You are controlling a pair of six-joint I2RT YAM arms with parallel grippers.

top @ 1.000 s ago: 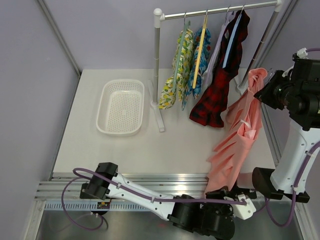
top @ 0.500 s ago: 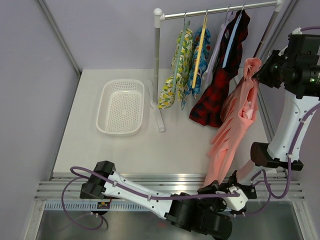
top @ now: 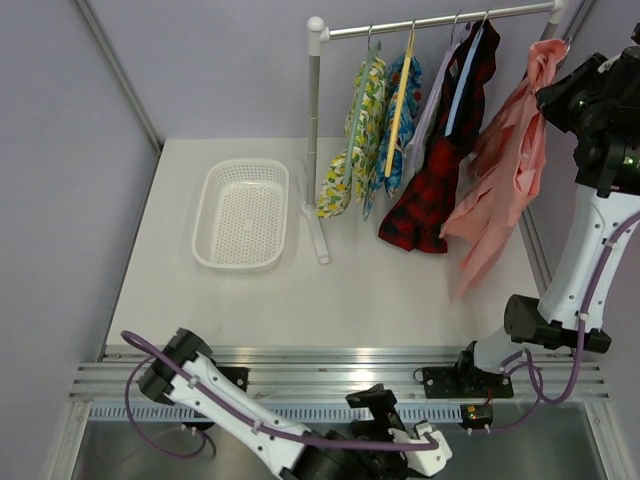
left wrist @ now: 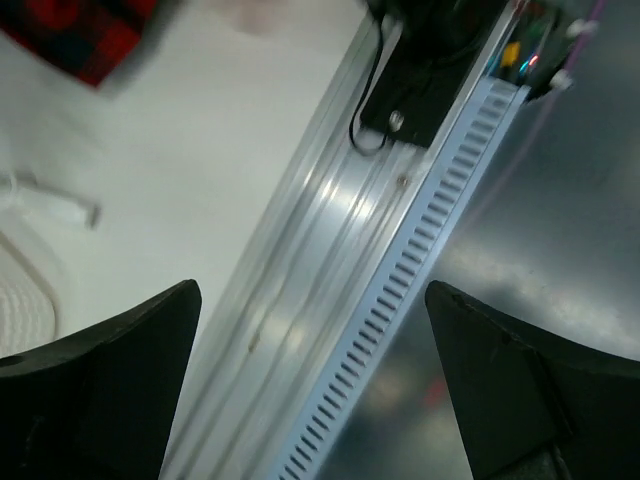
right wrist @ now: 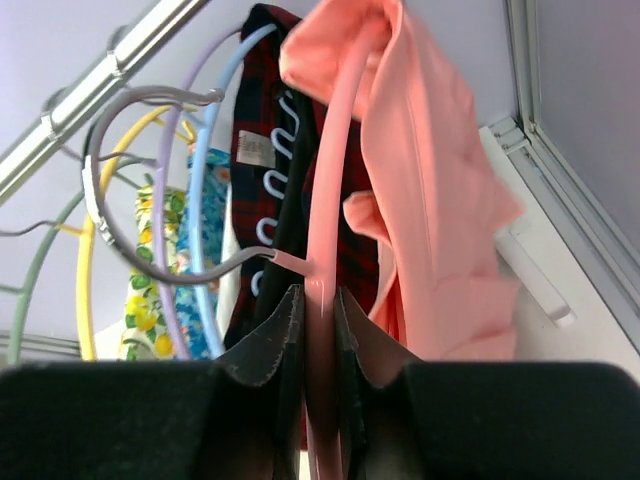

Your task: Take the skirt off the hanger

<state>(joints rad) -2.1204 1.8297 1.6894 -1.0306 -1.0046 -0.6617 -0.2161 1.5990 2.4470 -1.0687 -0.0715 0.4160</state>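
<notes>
The salmon-pink skirt (top: 510,170) hangs free at the far right, its lower edge above the table. My right gripper (top: 552,92) holds it high, just under the rack rail. In the right wrist view that gripper (right wrist: 320,305) is shut on the thin pink hanger (right wrist: 335,150), just below the joint of its grey metal hook (right wrist: 110,200). The skirt (right wrist: 440,200) drapes over the hanger's right side. My left gripper (top: 425,440) is low at the near edge, far from the skirt. It stands open and empty (left wrist: 310,300) over the aluminium rail.
A white basket (top: 242,213) sits left of the rack pole (top: 315,130). From the rail (top: 430,22) hang floral garments (top: 365,120), a yellow hanger (top: 400,100) and a red-and-black plaid garment (top: 440,170), close beside the skirt. Aluminium rails (top: 300,360) run along the near table edge.
My left gripper has opened, let go of the skirt's lower end and moved back toward the near edge. The right arm has lifted hanger and skirt up toward the rail.
</notes>
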